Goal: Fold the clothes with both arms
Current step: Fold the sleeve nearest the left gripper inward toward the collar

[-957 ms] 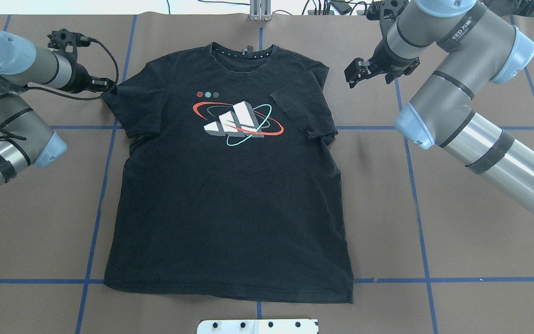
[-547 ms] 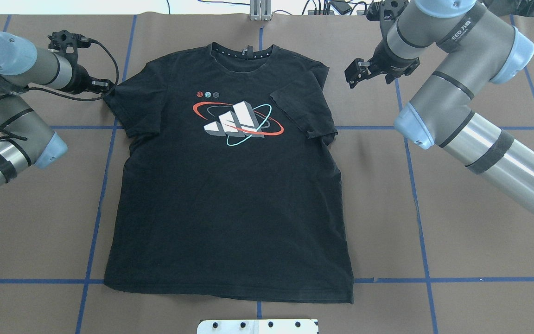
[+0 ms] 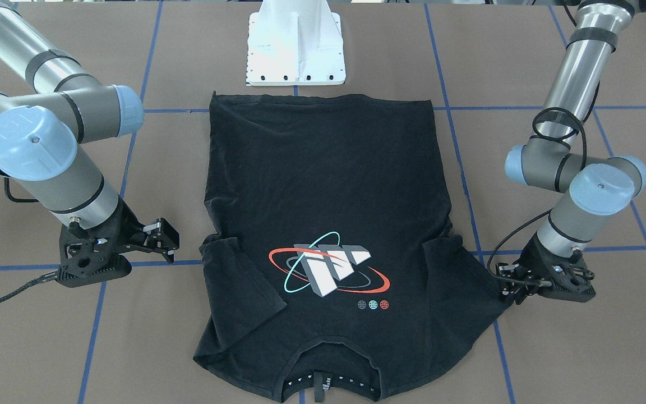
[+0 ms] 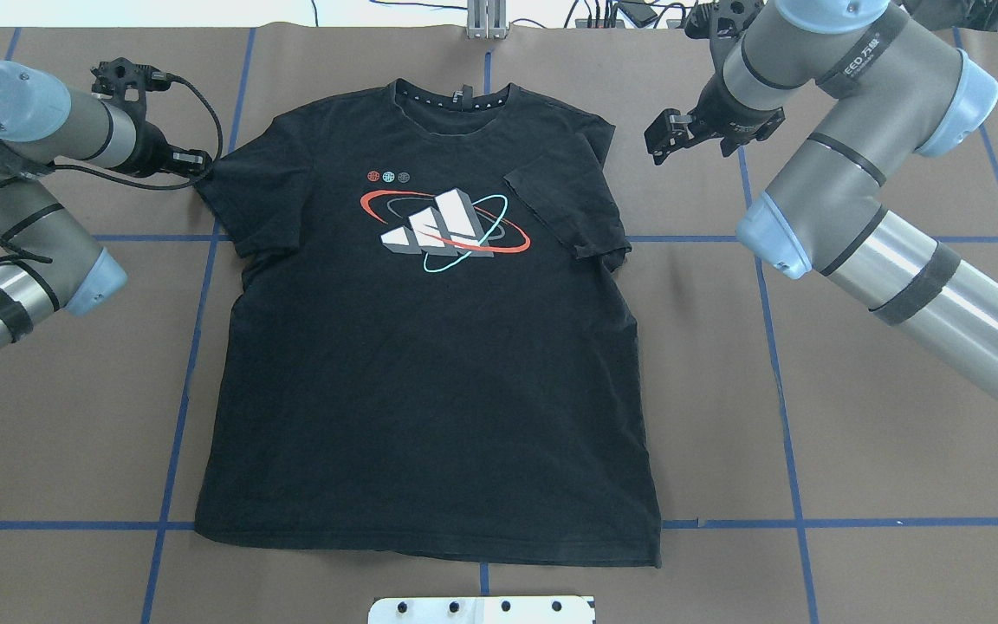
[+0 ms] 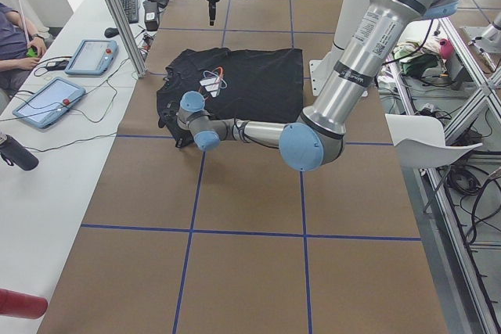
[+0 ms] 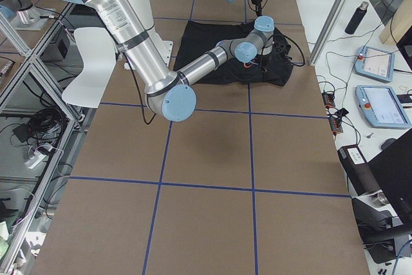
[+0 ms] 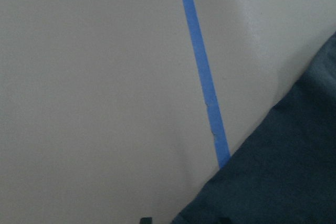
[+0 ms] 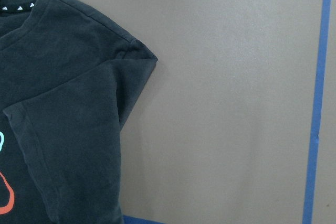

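Observation:
The black T-shirt lies flat on the brown table with its logo up and its collar away from the robot. One sleeve is folded in over the chest; it also shows in the right wrist view, sleeve. My left gripper sits low at the tip of the other, spread sleeve, its jaws apart around the hem; the front view shows the left gripper there too. My right gripper is open and holds nothing, off the cloth beside the folded shoulder, as the right gripper in the front view.
The white pedestal base stands just past the shirt's hem. Blue tape lines grid the table. A side table with tablets and a seated person lies beyond the collar end. A white chair stands behind the robot.
The left arm has sunk a little at the sleeve tip. The right arm and the shirt have hardly moved.

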`<move>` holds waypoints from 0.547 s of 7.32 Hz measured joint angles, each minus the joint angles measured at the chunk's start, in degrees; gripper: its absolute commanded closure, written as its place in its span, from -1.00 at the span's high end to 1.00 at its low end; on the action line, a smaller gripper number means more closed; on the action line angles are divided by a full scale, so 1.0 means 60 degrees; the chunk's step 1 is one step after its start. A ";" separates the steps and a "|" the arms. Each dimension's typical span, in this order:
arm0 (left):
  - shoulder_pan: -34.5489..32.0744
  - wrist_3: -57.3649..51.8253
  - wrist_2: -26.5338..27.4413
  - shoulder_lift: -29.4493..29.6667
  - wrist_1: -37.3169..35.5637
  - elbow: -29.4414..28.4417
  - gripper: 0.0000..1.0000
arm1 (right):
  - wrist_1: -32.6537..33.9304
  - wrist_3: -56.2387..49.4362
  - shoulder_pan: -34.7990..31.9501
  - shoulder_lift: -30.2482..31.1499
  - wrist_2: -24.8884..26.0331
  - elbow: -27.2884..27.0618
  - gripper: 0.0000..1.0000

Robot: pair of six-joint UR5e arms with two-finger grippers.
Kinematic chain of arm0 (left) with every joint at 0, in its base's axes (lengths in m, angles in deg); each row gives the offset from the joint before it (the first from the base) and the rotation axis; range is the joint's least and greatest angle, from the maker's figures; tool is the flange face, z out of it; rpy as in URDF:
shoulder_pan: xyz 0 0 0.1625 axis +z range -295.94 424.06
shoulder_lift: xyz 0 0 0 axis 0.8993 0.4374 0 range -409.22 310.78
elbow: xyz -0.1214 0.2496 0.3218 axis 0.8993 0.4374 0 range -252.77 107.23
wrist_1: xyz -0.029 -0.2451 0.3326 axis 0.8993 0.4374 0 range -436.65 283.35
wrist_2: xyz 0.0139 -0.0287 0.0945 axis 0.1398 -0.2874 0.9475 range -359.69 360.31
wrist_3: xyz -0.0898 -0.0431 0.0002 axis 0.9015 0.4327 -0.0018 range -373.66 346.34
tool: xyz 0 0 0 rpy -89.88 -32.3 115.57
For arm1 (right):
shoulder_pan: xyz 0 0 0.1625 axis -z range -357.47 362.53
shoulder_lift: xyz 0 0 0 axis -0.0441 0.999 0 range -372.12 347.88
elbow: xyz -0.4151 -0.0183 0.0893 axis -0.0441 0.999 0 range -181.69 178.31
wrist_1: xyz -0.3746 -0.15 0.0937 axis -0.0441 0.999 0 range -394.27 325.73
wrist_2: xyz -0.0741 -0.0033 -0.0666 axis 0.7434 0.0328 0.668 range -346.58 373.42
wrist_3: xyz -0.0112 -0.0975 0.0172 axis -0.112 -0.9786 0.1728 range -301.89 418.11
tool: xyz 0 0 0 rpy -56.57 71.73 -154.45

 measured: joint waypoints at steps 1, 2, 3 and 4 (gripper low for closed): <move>0.0002 0.0013 -0.0001 -0.0011 0.0003 0.0017 -1.00 | -0.0003 0.0000 0.0004 0.0000 0.0006 0.0003 1.00; 0.0001 0.0031 -0.0009 -0.0028 0.0010 0.0061 -1.00 | -0.0005 0.0000 0.0007 -0.0003 0.0010 0.0005 1.00; -0.0032 0.0048 -0.0049 -0.0045 0.0000 0.0168 -1.00 | -0.0005 0.0000 0.0008 -0.0009 0.0015 0.0005 1.00; -0.0128 0.0066 -0.0179 -0.0036 -0.0065 0.0301 -1.00 | -0.0005 0.0000 0.0009 -0.0013 0.0021 0.0003 1.00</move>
